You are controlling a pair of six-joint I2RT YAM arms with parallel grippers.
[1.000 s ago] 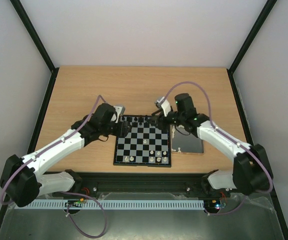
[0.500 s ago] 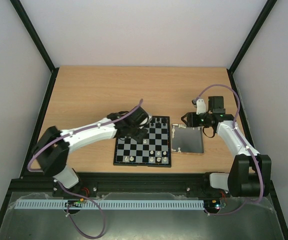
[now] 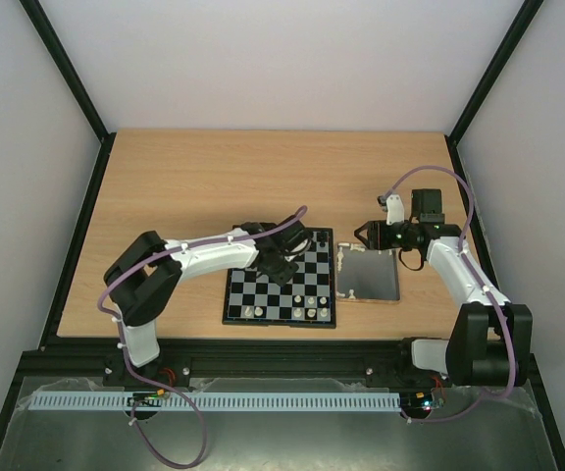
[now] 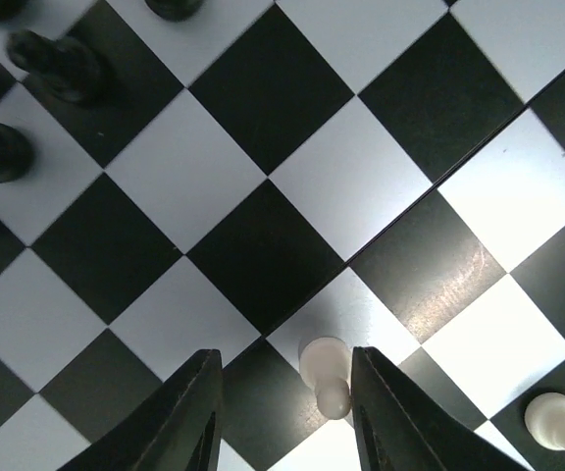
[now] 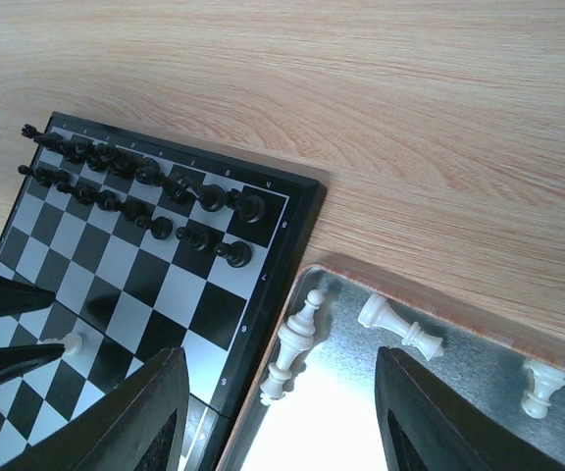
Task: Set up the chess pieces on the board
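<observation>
**Left pincer astride a white pawn mid-board, right pincer wide open at the tray**

Closest to me, along the near edge of the board [image 3: 279, 323], stand a handful of cream-white chess pieces [image 3: 310, 313]. They are tiny turned figures, each smaller than a square. The board is a small flat square of glossy black and pale squares inside a black border. It lies by the near edge of the bench [image 3: 184, 186], which is light wood with a fine straight grain.

Mid-board, my left pincer [image 4: 284, 355] points down with its two black wedge-shaped fingers [image 4: 192, 417] on either side of one white pawn [image 4: 324, 376]. The pawn is smooth and round-headed, and it stands upright on a pale square. The jaws are partly open. One finger leaves a clear gap to the pawn; the other sits just beside it, and I cannot tell whether it touches.

Just beside the board's right edge lies the tray [image 5: 459, 306], a shiny rectangular metal sheet with a thin brownish rim. It carries loose white figures [image 5: 398, 329], slender and waisted, some lying on their sides. My right pincer [image 5: 281, 358] hangs over the tray's far edge with its jaws spread wide and nothing between them.

Farthest off, the black pieces [image 5: 135, 177] stand in two dark rows along the board's far edge.
</observation>
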